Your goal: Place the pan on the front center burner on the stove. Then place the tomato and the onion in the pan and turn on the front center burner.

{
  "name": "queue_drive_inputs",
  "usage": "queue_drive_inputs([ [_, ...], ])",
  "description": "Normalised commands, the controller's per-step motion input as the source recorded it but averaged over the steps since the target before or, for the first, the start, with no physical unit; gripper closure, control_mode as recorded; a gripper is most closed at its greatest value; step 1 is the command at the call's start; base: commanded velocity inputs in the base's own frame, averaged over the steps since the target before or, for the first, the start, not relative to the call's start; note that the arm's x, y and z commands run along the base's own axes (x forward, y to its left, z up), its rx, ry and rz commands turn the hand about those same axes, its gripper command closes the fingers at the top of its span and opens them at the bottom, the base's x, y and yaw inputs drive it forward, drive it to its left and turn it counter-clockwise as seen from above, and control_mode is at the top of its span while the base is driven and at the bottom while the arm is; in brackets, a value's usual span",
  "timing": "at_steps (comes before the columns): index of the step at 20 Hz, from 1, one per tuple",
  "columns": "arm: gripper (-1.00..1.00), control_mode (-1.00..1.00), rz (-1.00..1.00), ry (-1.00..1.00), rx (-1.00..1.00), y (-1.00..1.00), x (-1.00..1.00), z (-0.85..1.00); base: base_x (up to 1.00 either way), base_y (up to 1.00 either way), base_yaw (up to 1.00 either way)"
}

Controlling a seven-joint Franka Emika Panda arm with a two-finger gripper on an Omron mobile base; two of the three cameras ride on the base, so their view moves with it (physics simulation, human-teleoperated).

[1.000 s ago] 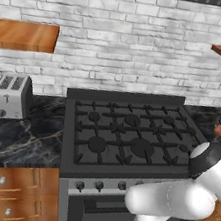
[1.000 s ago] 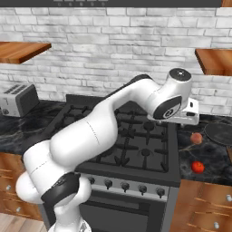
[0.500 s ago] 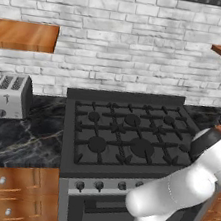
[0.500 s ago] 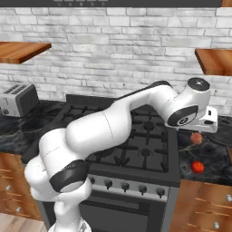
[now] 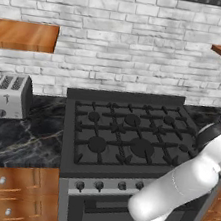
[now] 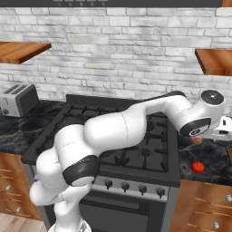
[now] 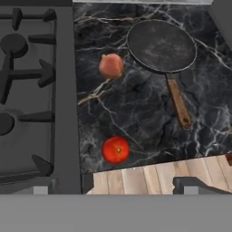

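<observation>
Gaping wide and empty, tool (image 7: 133, 185) above pan (image 7: 161, 45), onion (image 7: 111, 65), tomato (image 7: 115, 149); stove (image 5: 124, 135) partly hidden by arm from base.

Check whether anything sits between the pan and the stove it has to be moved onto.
The onion lies on the counter between the pan and the stove, apart from both. The tomato sits nearer the counter's front edge, off that line. The pan itself is empty.
</observation>
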Motion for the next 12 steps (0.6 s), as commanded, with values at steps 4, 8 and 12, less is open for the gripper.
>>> queue_drive_inputs([
  [4, -1.00, -1.00, 0.00, 0.02, 0.00, -0.47, 0.19, -0.09, 0.00, 0.00, 0.00],
  [8, -1.00, -1.00, 0.00, 0.09, 0.00, -0.38, 0.25, -0.06, 0.00, 0.00, 0.00],
  [12, -1.00, -1.00, 0.00, 0.16, 0.00, -0.23, 0.11, -0.21, 0.00, 0.00, 0.00],
])
